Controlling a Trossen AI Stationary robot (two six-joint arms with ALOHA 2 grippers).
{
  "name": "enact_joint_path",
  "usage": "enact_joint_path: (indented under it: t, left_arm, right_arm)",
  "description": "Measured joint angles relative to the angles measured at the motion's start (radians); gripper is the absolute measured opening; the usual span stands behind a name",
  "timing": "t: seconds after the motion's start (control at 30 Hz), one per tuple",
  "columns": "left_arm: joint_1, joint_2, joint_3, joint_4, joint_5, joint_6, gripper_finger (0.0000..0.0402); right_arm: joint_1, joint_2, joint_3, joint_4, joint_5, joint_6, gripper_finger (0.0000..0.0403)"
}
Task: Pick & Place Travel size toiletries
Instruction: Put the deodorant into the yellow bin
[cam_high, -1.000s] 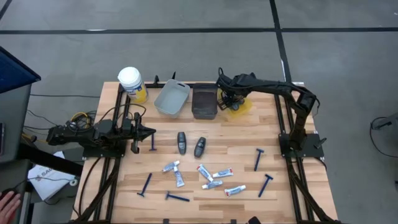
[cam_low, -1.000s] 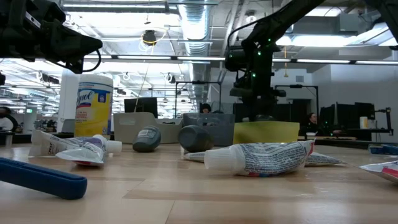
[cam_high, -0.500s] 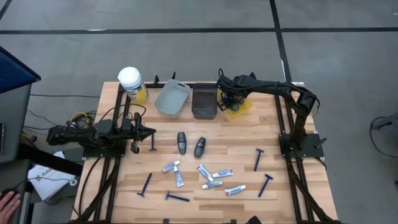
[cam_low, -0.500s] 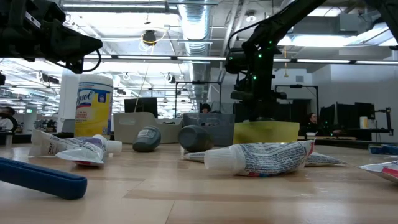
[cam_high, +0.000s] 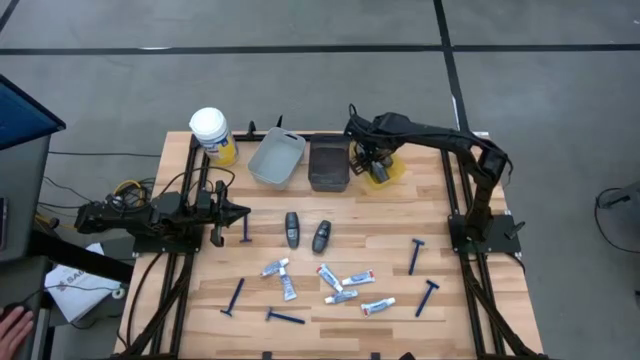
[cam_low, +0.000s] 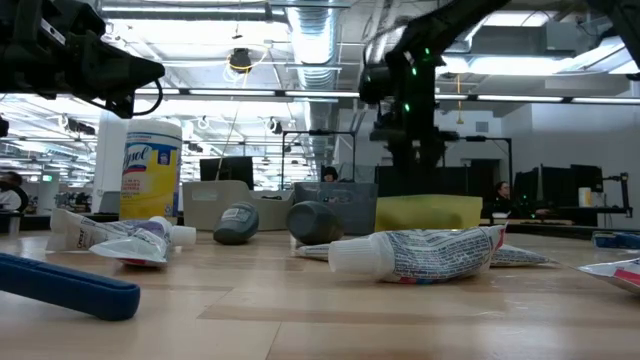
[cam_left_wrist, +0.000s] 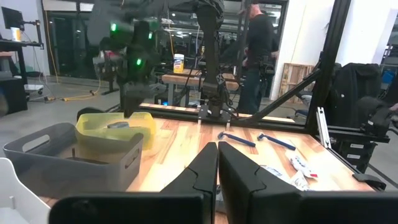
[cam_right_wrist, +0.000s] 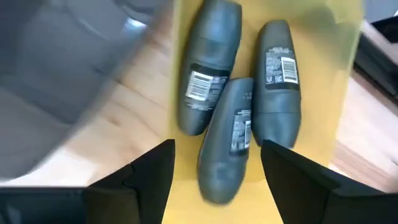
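My right gripper (cam_right_wrist: 217, 152) is open and hangs just above the yellow bin (cam_high: 388, 172) at the table's far side, touching nothing. Three dark grey oval bottles (cam_right_wrist: 233, 134) lie side by side on that bin's floor. Two more bottles (cam_high: 291, 229) (cam_high: 321, 236) lie on the table's middle. Several white tubes (cam_high: 340, 285) lie nearer, and blue razors (cam_high: 415, 256) (cam_high: 234, 296) lie around them. My left gripper (cam_high: 240, 213) is shut and waits above the table's left side, next to a razor (cam_high: 245, 230).
A dark bin (cam_high: 329, 164) and a grey bin (cam_high: 277, 158) stand left of the yellow bin along the far edge. A white-lidded yellow jar (cam_high: 212, 135) stands at the far left corner. People show in the room beyond the table.
My right gripper has risen from inside the yellow bin to just above it and has drifted slightly toward the table's left. The bottles, tubes and razors on the table have stayed where they were.
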Motion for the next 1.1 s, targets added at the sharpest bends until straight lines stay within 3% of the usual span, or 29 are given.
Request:
enact_joint_path:
  t: [0.13, 0.3, 0.6, 0.93, 1.1]
  left_arm:
    - [0.000, 0.000, 0.000, 0.001, 0.000, 0.000, 0.0010]
    - [0.000, 0.000, 0.000, 0.003, 0.000, 0.000, 0.0010]
    - [0.000, 0.000, 0.000, 0.007, 0.000, 0.000, 0.0010]
    - [0.000, 0.000, 0.000, 0.021, 0.001, 0.000, 0.0010]
    - [0.000, 0.001, 0.000, 0.062, 0.001, 0.000, 0.0010]
  right_arm:
    - [0.078, 0.000, 0.142, -0.101, -0.001, 0.124, 0.0230]
    - [0.251, 0.000, 0.261, -0.088, -0.018, 0.337, 0.0230]
    - [0.508, 0.035, 0.257, -0.010, 0.066, 0.742, 0.0230]
    - [0.641, 0.222, 0.263, 0.196, 0.028, 0.918, 0.0258]
    - [0.667, 0.312, 0.275, 0.185, -0.021, 0.976, 0.0276]
